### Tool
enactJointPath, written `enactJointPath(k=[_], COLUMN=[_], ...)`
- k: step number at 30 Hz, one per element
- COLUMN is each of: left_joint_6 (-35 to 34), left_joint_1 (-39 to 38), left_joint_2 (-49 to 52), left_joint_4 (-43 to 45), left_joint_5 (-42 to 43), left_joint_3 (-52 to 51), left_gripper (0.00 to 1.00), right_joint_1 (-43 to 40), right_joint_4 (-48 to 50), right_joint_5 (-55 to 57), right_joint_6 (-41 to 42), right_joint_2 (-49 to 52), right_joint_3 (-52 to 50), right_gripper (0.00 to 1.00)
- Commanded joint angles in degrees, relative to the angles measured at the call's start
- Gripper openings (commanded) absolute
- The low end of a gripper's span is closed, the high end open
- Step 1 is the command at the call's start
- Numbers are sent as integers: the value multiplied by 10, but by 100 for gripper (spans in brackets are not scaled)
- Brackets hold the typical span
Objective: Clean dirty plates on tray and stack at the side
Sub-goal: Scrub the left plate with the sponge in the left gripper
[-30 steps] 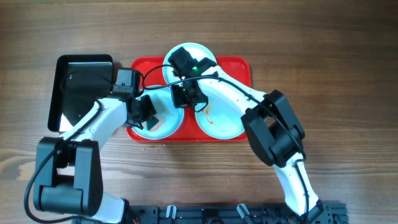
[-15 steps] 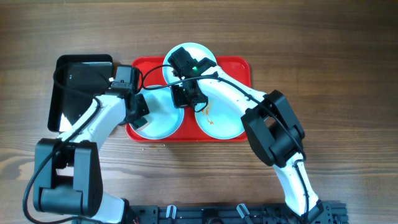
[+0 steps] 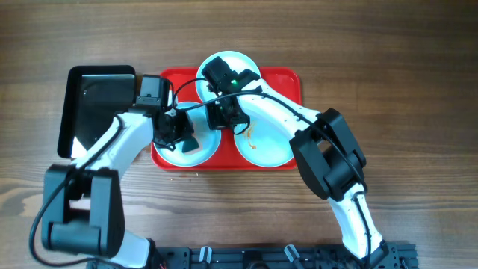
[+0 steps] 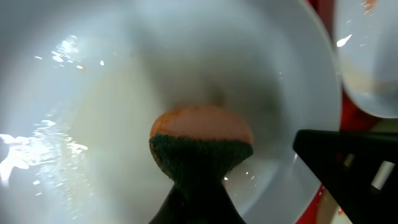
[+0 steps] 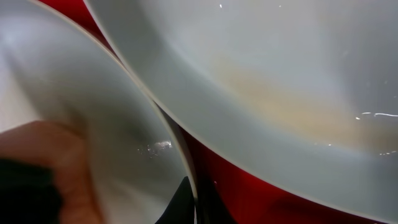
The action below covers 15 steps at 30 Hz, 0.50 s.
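**A:** Which step is this?

**B:** Scrubbing, I'd judge. The near-left plate (image 3: 205, 152) lies on the red tray (image 3: 291, 78). The left end effector (image 3: 179, 138) clamps a sponge (image 4: 202, 134) against its inside, and the right end effector (image 3: 224, 116) pinches its right rim.

**A:** And next?

**B:** Probably finish wiping, then stack it aside. The near-right plate (image 3: 272, 146), smeared orange-brown, and the far plate (image 3: 243, 63) share the tray. The black tray (image 3: 97, 97), left, holds no plates.
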Motion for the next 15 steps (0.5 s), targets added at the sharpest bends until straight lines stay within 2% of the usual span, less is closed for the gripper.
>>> enactJointPath(k=[1,6,12,15], left_joint_6=[-16,-34,-25,-25], left_joint_1=[-21,-40,-37,-25], left_joint_2=[39,59,62,49], left_joint_4=[30,75,10,-12], left_joint_5=[53,38,-174,-225], left_joint_3=[7,7,7,8], left_gripper=[4,4,4,4], right_joint_1=[-1,-1,-1,-1], right_joint_4=[-3,-4,-6,-6], right_joint_5=[38,38,38,38], right_joint_6=[13,13,13,13], right_joint_2=[8,8,8,8], right_joint_3=[-12,-12,-12,-12], right_gripper=[4,5,4,4])
